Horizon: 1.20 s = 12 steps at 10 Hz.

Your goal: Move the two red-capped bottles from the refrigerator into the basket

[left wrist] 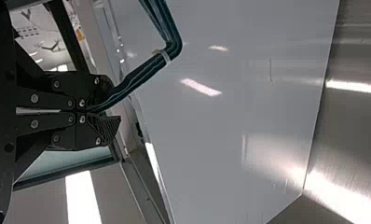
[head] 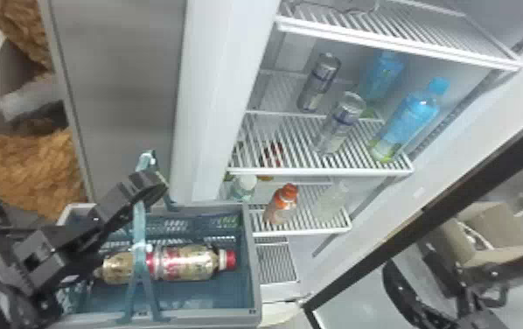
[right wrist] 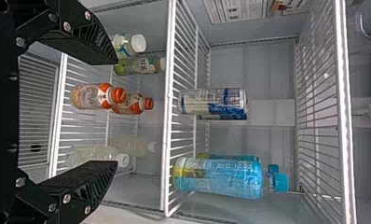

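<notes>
In the head view, my left gripper point(head: 149, 186) is shut on the raised handle point(head: 141, 232) of the basket point(head: 254, 262); the left wrist view shows the left gripper point(left wrist: 92, 112) clamped on the dark handle bar point(left wrist: 141, 70). Inside the basket lies a gold-and-red bottle point(head: 186, 262) with a red cap, its far part crossed by the handle; whether a second bottle lies behind the handle, I cannot tell. On a lower refrigerator shelf, two bottles with orange-red caps point(right wrist: 94, 96) point(right wrist: 132, 103) stand one behind the other. My right gripper point(right wrist: 113, 112) is open, empty, facing the shelves.
Silver cans point(head: 339, 127) and blue bottles point(head: 411, 122) stand on the middle shelf point(head: 273, 169). Pale bottles point(head: 331, 203) flank the orange-red ones below. A dark door frame point(head: 370, 256) slants on the right, with a cardboard box point(head: 488, 232) beyond it.
</notes>
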Each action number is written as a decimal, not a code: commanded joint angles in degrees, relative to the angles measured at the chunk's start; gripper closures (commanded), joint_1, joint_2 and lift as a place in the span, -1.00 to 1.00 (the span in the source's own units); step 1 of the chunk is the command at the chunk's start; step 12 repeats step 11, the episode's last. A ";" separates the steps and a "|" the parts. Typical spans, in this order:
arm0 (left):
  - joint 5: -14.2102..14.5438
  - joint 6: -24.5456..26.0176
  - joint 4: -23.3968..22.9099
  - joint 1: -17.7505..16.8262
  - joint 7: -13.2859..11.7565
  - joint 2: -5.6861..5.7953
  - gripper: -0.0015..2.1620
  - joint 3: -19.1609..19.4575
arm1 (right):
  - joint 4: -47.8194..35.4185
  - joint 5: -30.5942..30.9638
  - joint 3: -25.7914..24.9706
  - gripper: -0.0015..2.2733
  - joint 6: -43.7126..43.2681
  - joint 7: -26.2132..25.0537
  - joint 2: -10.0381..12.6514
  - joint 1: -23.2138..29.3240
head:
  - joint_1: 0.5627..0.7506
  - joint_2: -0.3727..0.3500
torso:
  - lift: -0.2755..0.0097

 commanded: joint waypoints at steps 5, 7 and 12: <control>0.00 -0.15 0.00 0.00 0.18 -0.17 0.11 0.23 | 0.35 -0.12 0.23 -0.76 0.14 0.00 0.05 -0.22 | 0.41 -0.94 | 0.93; -0.23 -0.43 -0.14 0.00 0.18 -0.09 0.11 0.23 | 0.63 -0.12 0.23 -0.76 0.14 0.00 0.05 -0.22 | 0.41 -0.94 | 0.93; -0.34 -0.29 -0.14 0.00 0.18 -0.09 0.11 0.23 | 0.77 -0.23 0.34 -0.76 0.28 0.00 0.05 -0.22 | 0.41 -0.94 | 0.93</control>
